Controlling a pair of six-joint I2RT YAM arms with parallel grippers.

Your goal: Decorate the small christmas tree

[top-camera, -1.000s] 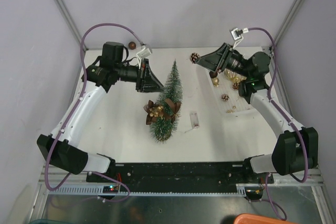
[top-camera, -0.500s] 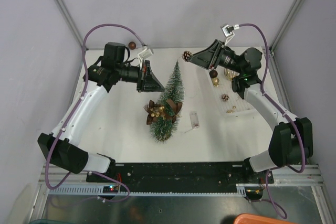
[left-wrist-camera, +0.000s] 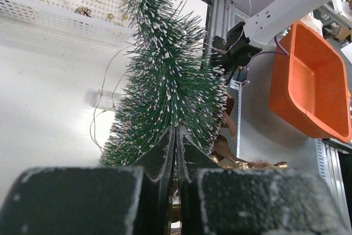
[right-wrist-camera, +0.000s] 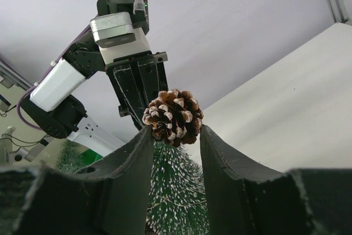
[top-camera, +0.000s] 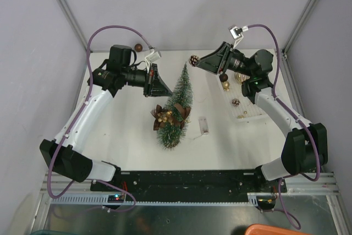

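— Small christmas tree (top-camera: 180, 89): stands on its base at the middle of the overhead frame, on the white table (top-camera: 126, 136). A brown bow with gold baubles (top-camera: 166, 115) hangs on its lower half.
— Left claw?
— Left gripper (top-camera: 166, 90) sits just left of the tree, fingers pressed together, tips in the frosted bristles. They pinch nothing.
— And the right?
— Right gripper (top-camera: 197, 62), upper centre-right of the frame, is clamped on a pine cone (right-wrist-camera: 173, 116). It is near the tree's top, not touching. A white basket (top-camera: 250, 111) of ornaments lies at right, under that arm.
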